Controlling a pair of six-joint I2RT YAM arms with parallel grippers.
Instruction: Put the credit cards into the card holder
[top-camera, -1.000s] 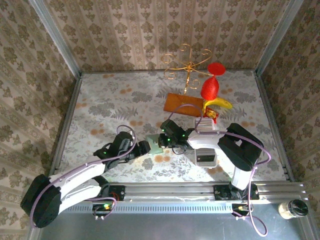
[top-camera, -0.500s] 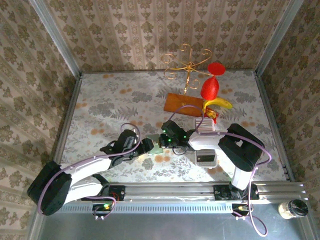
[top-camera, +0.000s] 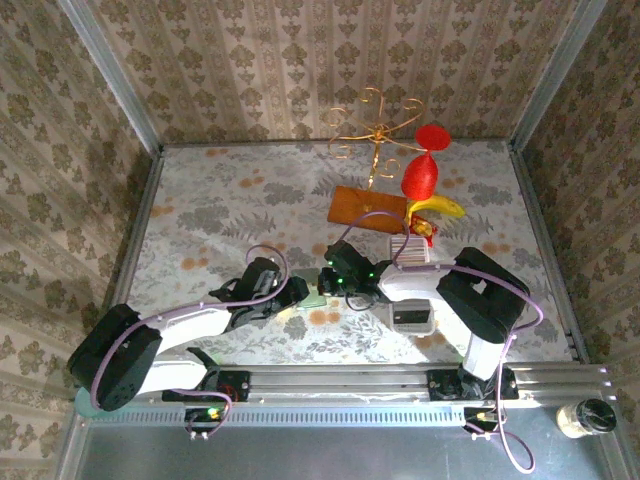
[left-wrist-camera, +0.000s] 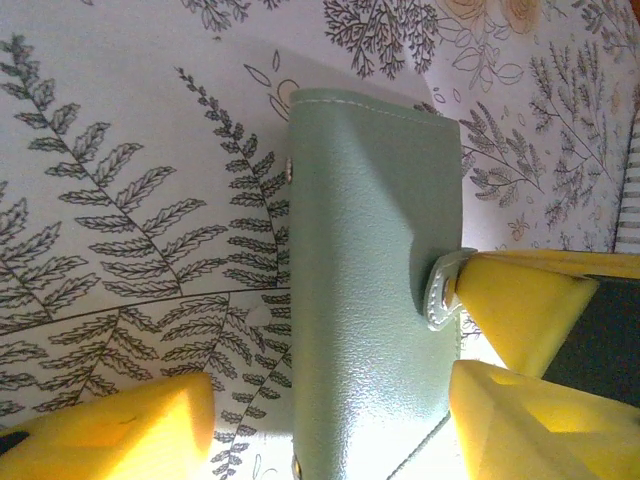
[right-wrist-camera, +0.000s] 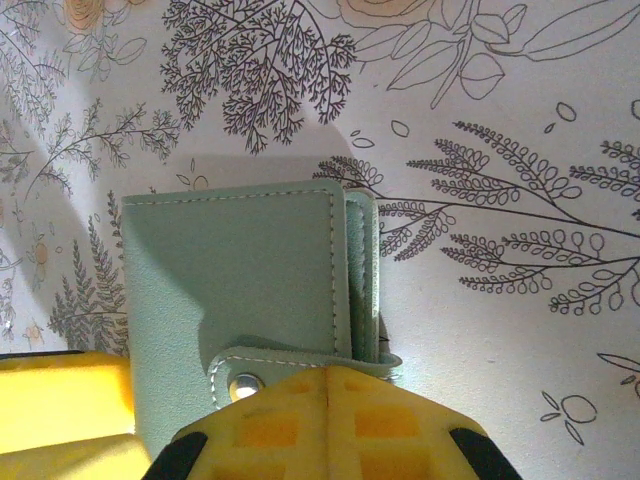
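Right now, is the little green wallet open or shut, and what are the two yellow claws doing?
card holder: folded shut, lying flat on the table
front tab: curled up off the cover, against the right gripper's tips
left gripper: open, one finger on each side of the card holder
right gripper: shut, tips at the front tab; whether it pinches the tab is unclear
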